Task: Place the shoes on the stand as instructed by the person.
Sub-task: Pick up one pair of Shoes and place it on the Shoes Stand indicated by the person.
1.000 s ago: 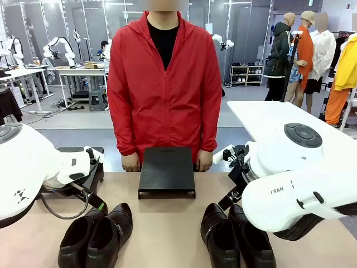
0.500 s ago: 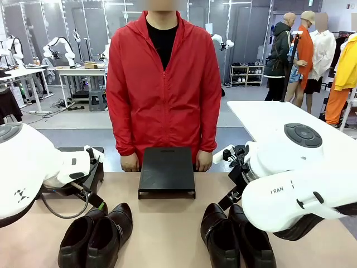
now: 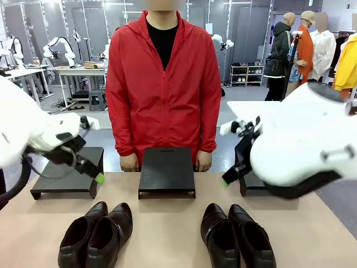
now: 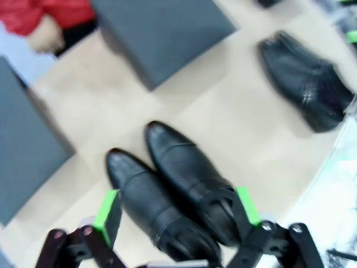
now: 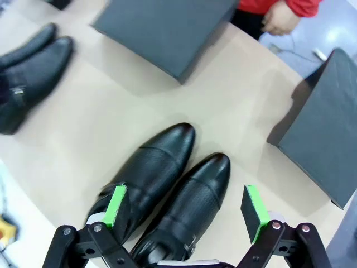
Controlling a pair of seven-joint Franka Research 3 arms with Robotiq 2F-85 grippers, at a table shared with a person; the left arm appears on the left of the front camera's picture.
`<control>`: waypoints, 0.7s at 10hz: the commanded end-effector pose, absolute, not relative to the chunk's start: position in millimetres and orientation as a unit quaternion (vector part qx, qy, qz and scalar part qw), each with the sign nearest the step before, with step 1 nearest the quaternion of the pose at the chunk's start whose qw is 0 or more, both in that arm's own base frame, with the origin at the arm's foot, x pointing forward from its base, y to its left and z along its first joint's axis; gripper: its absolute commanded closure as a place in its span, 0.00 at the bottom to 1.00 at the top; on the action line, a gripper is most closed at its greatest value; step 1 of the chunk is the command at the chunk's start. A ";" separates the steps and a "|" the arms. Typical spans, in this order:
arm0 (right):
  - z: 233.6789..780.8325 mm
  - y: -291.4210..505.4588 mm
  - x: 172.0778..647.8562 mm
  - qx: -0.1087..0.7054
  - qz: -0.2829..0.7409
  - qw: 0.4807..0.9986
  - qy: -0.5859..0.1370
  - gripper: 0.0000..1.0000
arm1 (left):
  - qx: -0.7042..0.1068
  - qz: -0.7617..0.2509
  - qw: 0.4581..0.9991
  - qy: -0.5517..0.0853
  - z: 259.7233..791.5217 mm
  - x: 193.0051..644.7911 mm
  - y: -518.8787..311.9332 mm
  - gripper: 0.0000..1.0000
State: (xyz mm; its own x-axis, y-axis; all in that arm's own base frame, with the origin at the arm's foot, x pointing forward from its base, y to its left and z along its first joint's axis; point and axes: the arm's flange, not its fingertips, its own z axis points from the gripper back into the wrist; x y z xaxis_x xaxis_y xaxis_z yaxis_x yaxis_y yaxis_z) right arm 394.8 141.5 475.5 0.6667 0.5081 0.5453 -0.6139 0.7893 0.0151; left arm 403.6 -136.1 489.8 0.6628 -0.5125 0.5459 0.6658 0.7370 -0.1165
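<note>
Two pairs of glossy black dress shoes stand upright on the table (image 3: pixel 167 223), each pair side by side and touching. The left pair (image 3: pixel 95 234) lies at 7 o'clock, toes toward 1. The right pair (image 3: pixel 237 237) lies at 5 o'clock, toes toward 11. The person (image 3: pixel 163 84), in a red jacket, stands at 12, just behind the flat black middle stand (image 3: pixel 167 170).
</note>
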 end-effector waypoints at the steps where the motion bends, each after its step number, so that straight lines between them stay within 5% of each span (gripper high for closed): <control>1: 506.7 86.8 397.4 0.209 0.307 0.903 -0.217 0.00 | -0.267 -0.322 0.888 -0.195 526.0 404.3 -87.2 0.00; 5: 505.7 -27.1 398.0 0.412 0.263 0.859 -0.150 0.00 | -0.442 -0.294 0.834 -0.147 553.9 381.5 22.6 0.00; 7: 485.5 -92.1 386.5 0.488 0.221 0.830 -0.158 0.00 | -0.502 -0.244 0.804 -0.205 543.4 356.1 89.1 0.00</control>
State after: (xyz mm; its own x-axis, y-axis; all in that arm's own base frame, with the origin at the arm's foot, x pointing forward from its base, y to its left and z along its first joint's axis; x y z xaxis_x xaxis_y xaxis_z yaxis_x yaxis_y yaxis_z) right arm 374.3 -74.0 493.3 0.8362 0.2508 0.4878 -0.5459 0.4662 0.6962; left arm 353.5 70.3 549.4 0.7924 -0.2564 0.5535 0.6081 0.4026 -0.6842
